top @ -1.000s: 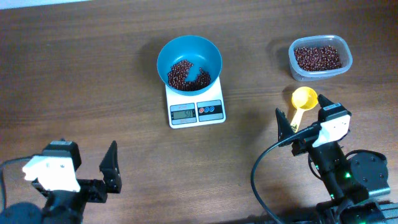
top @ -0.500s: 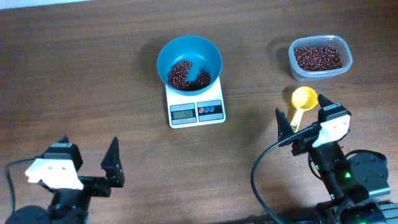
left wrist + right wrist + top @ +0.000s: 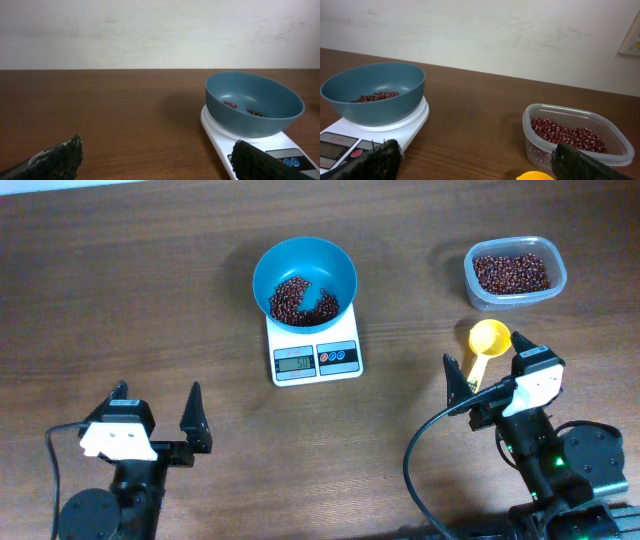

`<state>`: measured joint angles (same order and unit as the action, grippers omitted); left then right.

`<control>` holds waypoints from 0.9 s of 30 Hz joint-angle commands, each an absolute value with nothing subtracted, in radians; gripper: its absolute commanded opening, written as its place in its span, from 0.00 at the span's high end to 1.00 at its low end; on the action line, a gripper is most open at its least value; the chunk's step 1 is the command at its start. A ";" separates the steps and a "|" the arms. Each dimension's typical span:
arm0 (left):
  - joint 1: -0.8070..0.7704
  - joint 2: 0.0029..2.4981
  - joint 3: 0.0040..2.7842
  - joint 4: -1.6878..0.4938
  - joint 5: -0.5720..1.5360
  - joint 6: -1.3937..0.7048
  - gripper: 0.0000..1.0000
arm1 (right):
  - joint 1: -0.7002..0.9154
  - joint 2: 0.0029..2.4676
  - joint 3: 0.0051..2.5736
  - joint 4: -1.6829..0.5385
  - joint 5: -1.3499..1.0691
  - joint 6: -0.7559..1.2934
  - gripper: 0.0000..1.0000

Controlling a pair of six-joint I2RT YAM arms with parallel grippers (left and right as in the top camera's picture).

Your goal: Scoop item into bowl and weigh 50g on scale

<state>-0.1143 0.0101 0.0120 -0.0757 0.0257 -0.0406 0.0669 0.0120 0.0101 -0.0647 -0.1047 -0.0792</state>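
The teal-blue bowl (image 3: 304,258) stands on the white scale (image 3: 315,360) and holds a small heap of red-brown beans (image 3: 298,301). The scale's display digits are too small to read. My left gripper (image 3: 160,418) is open and empty at the front left, well short of the scale. In the left wrist view my left gripper (image 3: 160,167) faces the bowl (image 3: 255,107) and scale (image 3: 217,132). My right gripper (image 3: 490,370) is open, with a yellow scoop (image 3: 488,340) lying between its fingers. In the right wrist view my right gripper (image 3: 475,160) is wide open, with the scoop (image 3: 535,176) at the bottom edge.
A clear plastic tub (image 3: 480,293) of more beans (image 3: 512,272) stands at the back right, and also shows in the right wrist view (image 3: 540,145). The bowl (image 3: 375,82) and scale (image 3: 412,122) are to its left. A black cable (image 3: 415,450) loops by the right arm.
My left arm has shifted right and turned, its open fingers now pointing more straight ahead. The right arm, scoop, bowl and scale have not moved.
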 commanded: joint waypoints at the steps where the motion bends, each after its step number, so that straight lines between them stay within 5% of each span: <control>1: -0.108 0.005 0.009 -0.084 0.010 0.017 0.01 | 0.071 0.006 0.006 -0.072 -0.100 -0.072 0.01; 27: -0.044 0.005 0.009 -0.083 0.014 0.016 0.02 | 0.071 0.006 0.006 -0.072 -0.100 -0.072 0.01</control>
<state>-0.0444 0.0101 0.0120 -0.0772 0.0250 0.0002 0.0669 0.0120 0.0101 -0.0647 -0.1051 -0.0788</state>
